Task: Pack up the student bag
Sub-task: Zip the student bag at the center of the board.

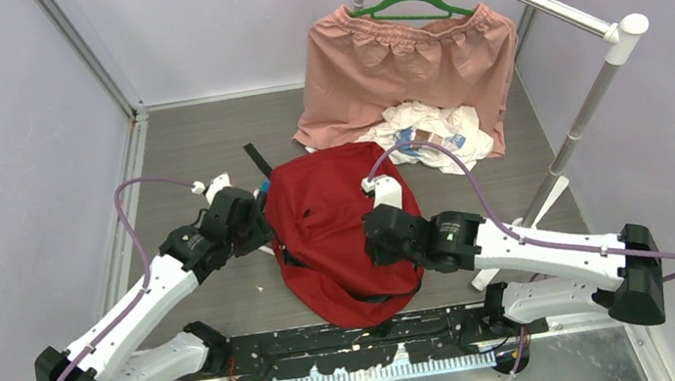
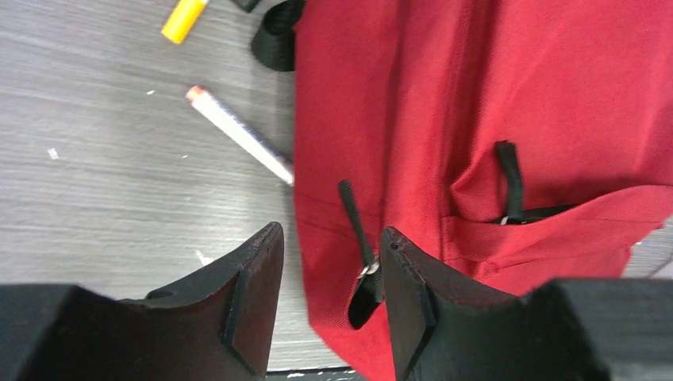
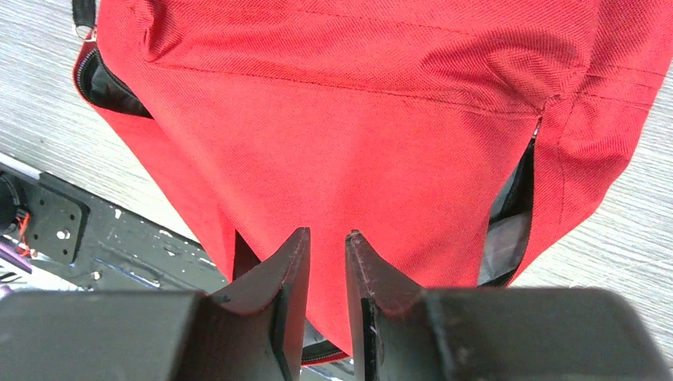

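Observation:
The student bag (image 1: 333,225), a dark-red fabric backpack with black zipper trim, lies flat in the middle of the table. My left gripper (image 1: 262,222) is at its left edge. In the left wrist view the left gripper (image 2: 332,232) is open, and the bag's edge (image 2: 476,103) and a black zipper pull (image 2: 355,226) lie between the jaws, untouched by the left one. My right gripper (image 1: 378,242) is over the bag's near right part. In the right wrist view the right gripper (image 3: 326,232) stands narrowly open just above flat red fabric (image 3: 341,135). An open zipper gap (image 3: 508,214) shows grey lining.
A white pen with a pink cap (image 2: 238,133) and a yellow marker (image 2: 182,20) lie left of the bag by a black strap (image 2: 274,36). A pale pink garment (image 1: 407,73) on a green hanger and a white cloth (image 1: 434,133) are behind. A rack pole (image 1: 589,108) stands right. The black base plate (image 1: 353,341) runs along the near edge.

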`<move>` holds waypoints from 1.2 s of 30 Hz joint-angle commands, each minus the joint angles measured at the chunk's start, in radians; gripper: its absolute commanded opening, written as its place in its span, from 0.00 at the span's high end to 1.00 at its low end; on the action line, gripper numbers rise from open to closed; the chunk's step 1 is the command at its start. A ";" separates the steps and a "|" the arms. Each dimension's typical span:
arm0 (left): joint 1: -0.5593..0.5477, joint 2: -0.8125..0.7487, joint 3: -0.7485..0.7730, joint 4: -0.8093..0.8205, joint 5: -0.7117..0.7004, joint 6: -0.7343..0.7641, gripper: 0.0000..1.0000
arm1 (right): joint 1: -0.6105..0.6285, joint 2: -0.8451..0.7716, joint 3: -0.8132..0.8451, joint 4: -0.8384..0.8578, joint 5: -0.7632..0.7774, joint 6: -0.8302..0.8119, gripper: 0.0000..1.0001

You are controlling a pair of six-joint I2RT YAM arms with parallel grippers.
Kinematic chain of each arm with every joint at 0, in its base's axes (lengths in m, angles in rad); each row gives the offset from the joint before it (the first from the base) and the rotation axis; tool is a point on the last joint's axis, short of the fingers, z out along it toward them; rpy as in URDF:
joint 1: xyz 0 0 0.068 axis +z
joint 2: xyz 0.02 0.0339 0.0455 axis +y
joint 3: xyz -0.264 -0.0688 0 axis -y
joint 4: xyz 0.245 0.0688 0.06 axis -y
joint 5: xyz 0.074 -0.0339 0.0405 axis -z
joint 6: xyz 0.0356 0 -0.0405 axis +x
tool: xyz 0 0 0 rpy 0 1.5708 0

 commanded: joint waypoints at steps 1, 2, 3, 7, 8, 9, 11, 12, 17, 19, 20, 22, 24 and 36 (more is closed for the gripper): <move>0.007 0.028 -0.023 0.192 0.045 -0.036 0.51 | 0.003 0.030 0.025 0.016 0.019 -0.012 0.71; 0.007 0.043 -0.032 0.227 0.067 -0.047 0.51 | 0.004 0.032 0.022 0.018 0.018 -0.006 0.71; 0.006 0.058 -0.038 0.246 0.077 -0.056 0.51 | 0.004 0.032 0.020 0.019 0.016 -0.003 0.71; 0.007 0.110 -0.040 0.272 0.064 -0.057 0.52 | 0.004 0.018 0.005 0.026 -0.001 0.009 0.71; 0.009 0.122 -0.031 0.262 0.053 -0.049 0.56 | 0.003 0.014 0.000 0.025 -0.007 0.012 0.71; 0.012 0.132 -0.017 0.245 0.043 -0.040 0.60 | 0.003 0.010 -0.005 0.024 -0.010 0.015 0.71; 0.014 0.145 0.009 0.212 0.022 -0.034 0.69 | 0.004 -0.001 -0.019 0.021 -0.012 0.021 0.71; 0.014 0.146 0.015 0.204 0.015 -0.034 0.73 | 0.004 -0.005 -0.023 0.020 -0.011 0.025 0.71; 0.015 0.139 -0.006 0.209 0.021 -0.047 0.88 | 0.004 -0.020 -0.036 0.026 -0.007 0.043 0.71; 0.015 0.136 -0.015 0.220 0.040 -0.050 0.99 | 0.004 -0.019 -0.036 0.027 -0.006 0.046 0.71; 0.015 0.133 -0.021 0.222 0.046 -0.052 1.00 | 0.003 -0.021 -0.037 0.027 -0.007 0.045 0.71; 0.016 0.125 -0.033 0.224 0.049 -0.057 1.00 | 0.003 -0.018 -0.037 0.023 -0.006 0.044 0.71; 0.016 0.110 -0.044 0.214 0.055 -0.059 1.00 | 0.004 -0.016 -0.035 0.018 -0.003 0.042 0.71; 0.010 -0.109 -0.162 0.150 0.137 -0.123 1.00 | 0.004 0.018 0.054 0.164 -0.010 -0.033 0.71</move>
